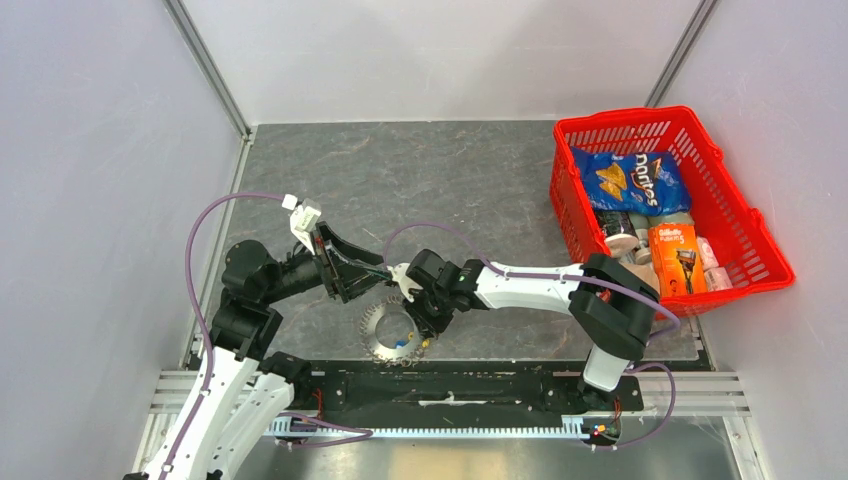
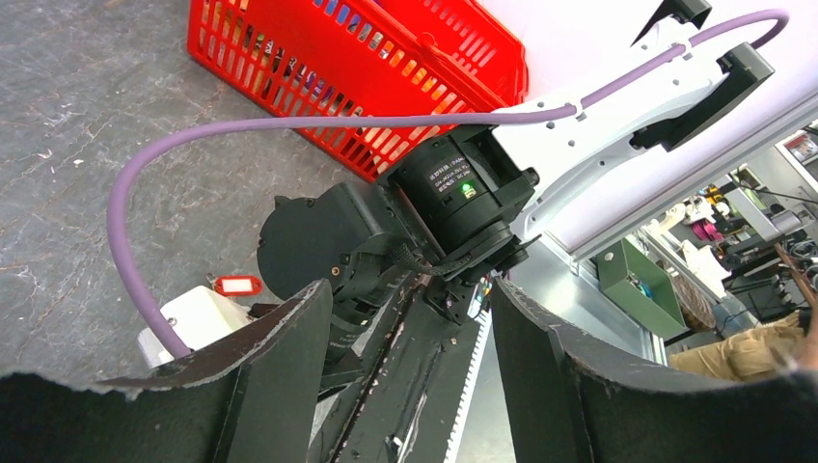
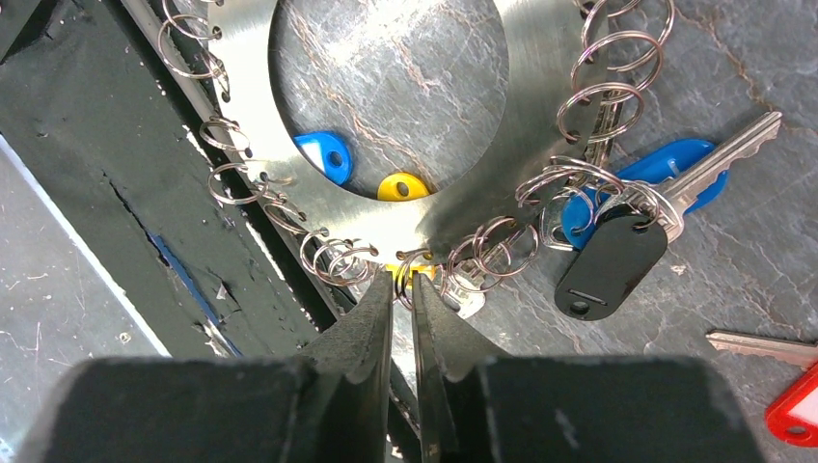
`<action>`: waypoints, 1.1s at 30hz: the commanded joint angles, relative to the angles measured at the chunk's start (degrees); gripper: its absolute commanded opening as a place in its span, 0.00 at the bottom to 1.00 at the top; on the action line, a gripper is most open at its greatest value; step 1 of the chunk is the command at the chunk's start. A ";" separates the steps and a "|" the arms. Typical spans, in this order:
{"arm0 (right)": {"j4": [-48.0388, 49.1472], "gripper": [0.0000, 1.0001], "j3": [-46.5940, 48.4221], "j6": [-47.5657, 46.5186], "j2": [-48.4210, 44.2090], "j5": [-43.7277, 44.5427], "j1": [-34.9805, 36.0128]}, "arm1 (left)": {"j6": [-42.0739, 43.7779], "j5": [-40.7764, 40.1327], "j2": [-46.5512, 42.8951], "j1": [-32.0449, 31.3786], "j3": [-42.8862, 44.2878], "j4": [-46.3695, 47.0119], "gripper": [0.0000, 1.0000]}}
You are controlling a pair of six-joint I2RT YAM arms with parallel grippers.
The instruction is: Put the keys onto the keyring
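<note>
Two arms, right one nearer: keyring (image 3: pixel 540 125) lies flat at the counter's (image 3: pixel 743 260) near edge, just left of the right end effector (image 3: pixel 401 282), whose fingers (image 3: pixel 371 323), nearly together, flank a yellow tag (image 3: pixel 412 271) at the rim; grip unclear. Left end effector (image 2: pixel 410 289) gapes empty.

Grey toothed keyring (image 3: pixel 540 125) lying flat; blue- and black-tagged keys (image 3: pixel 675 178) at rim.

one jagged keyring (image 3: pixel 540 116), one red basket (image 1: pixel 625 117), two blue tags (image 3: pixel 323 159), one black tag (image 3: pixel 608 265), two arms (image 1: pixel 530 282)
</note>
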 commanded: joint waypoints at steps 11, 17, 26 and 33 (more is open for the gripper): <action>0.85 0.00 2.41 -0.45 -0.06 1.26 0.47 | 1.15 1.27 -0.39 -0.28 0.24 1.23 0.68; 1.42 0.00 2.39 0.71 -3.94 0.65 0.47 | 1.15 1.26 -0.36 -0.25 0.20 1.23 0.68; 1.27 0.00 3.41 2.36 -12.52 0.69 -0.28 | 1.21 1.25 -0.54 -0.32 0.36 1.23 0.68; 3.31 0.00 3.27 4.16 -16.57 -2.49 -2.78 | 1.06 1.52 -0.61 -0.39 0.30 1.65 0.69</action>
